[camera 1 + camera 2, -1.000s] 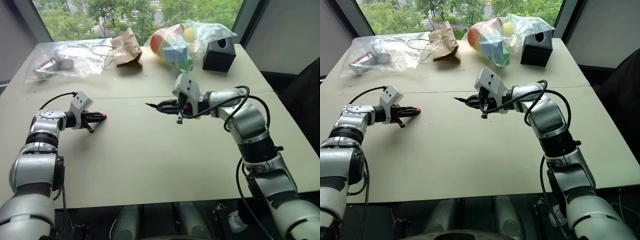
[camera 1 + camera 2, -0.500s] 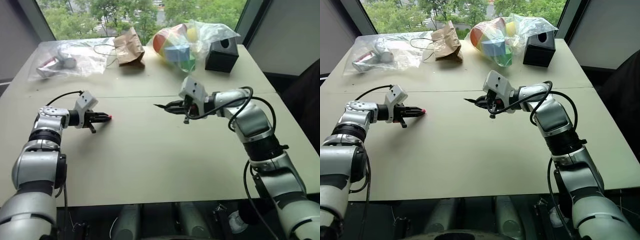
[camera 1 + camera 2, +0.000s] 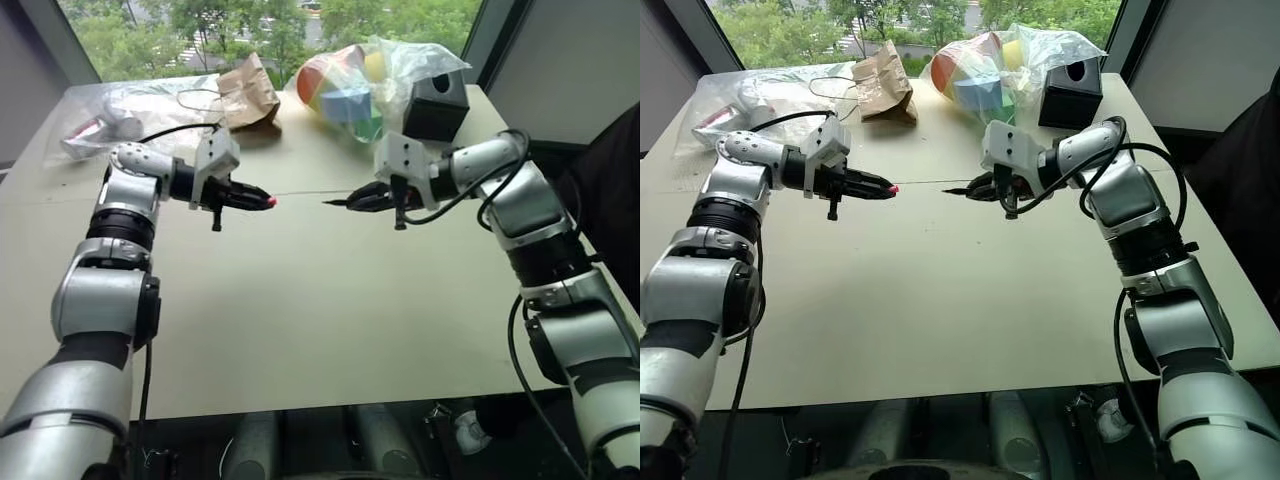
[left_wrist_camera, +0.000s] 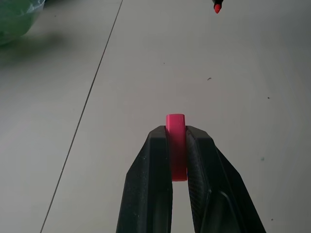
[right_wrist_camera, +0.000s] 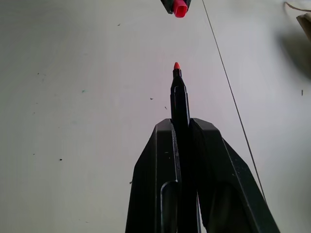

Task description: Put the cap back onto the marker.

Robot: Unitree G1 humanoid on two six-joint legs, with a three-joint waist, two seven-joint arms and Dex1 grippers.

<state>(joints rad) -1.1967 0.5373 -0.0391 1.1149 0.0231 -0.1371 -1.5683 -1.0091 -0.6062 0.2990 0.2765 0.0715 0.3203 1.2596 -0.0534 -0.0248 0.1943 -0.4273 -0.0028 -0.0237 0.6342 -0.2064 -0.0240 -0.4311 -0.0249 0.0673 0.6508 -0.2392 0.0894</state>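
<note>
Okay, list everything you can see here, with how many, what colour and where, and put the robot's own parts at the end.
table: one, beige, under everything, a thin seam across it.
cap: one, red-pink, pinched in the left gripper, above the table.
marker: one, dark with red tip, clamped in the right gripper, tip pointing toward the cap, a gap between.
paper bag: one, brown, crumpled, far edge, middle.
clear bag of coloured blocks: one, far edge, beside the black box.
black box: one, far right.
clear bag with pale items: one, far left.
left gripper: one, black fingers, shut on cap.
right gripper: one, black fingers, shut on marker.
</note>
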